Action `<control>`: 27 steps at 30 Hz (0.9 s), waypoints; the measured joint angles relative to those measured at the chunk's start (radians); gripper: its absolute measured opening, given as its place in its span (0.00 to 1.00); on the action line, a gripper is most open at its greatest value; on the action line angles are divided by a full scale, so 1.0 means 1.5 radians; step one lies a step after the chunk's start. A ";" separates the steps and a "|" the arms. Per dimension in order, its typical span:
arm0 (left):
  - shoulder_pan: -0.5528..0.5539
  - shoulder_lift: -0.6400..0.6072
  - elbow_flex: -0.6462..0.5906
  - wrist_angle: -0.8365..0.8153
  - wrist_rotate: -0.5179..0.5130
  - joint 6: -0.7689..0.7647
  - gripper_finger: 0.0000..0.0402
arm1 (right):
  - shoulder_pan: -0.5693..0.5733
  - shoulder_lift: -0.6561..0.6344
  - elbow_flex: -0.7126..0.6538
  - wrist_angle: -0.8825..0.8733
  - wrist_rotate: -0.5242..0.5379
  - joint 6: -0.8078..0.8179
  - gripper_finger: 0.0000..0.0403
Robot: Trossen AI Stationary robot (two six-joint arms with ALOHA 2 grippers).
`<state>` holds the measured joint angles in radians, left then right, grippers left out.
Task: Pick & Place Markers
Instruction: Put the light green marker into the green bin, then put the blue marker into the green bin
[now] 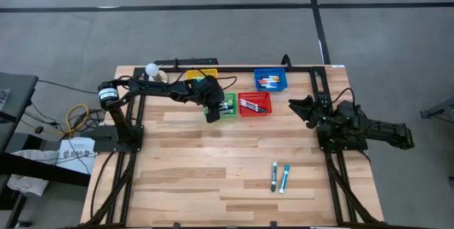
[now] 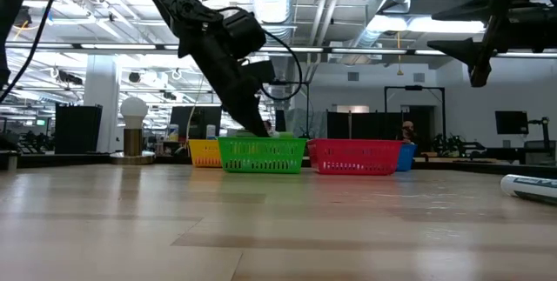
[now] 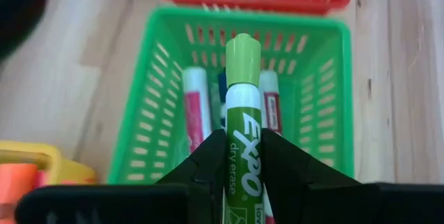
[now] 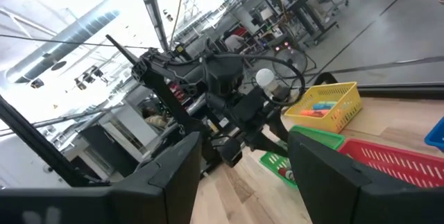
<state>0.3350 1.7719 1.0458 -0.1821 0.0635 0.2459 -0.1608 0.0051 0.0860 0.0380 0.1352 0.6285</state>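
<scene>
Half-hidden green marker (image 3: pixel 242 148) between fingers (image 3: pixel 208 161)

Both arms matte black, jointed segments. Silver-white ring seen at left arm's (image 1: pixel 152 91) elbow joint. Black cables looped along it. Right arm (image 1: pixel 362 126) blocky; gripper fingers flat, dark.

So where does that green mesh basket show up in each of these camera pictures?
High view: the square green mesh basket sits mid-table, partly under the left claw.
Low view: centre, on the table.
Left wrist view: fills the middle, behind the yellow-green marker that the claw holds.
Right wrist view: a corner, lower middle.
Shared landmark: the red mesh basket beside it.
</scene>
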 joint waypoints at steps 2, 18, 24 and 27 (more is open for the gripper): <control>-0.001 0.015 0.000 0.005 0.011 -0.007 0.19 | 0.000 0.000 0.000 0.000 0.000 0.000 0.51; -0.001 0.039 -0.001 0.015 0.013 -0.014 0.27 | 0.000 0.000 0.000 0.000 0.000 0.000 0.51; -0.001 0.024 -0.001 0.022 0.000 -0.017 0.38 | 0.000 0.000 0.000 0.000 0.000 0.000 0.51; -0.002 -0.008 -0.001 0.021 -0.007 -0.028 0.42 | 0.000 0.000 0.000 0.009 0.004 0.023 0.51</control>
<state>0.3314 1.7602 1.0451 -0.1502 0.0529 0.2036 -0.1604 0.0055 0.0860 0.0518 0.1418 0.6635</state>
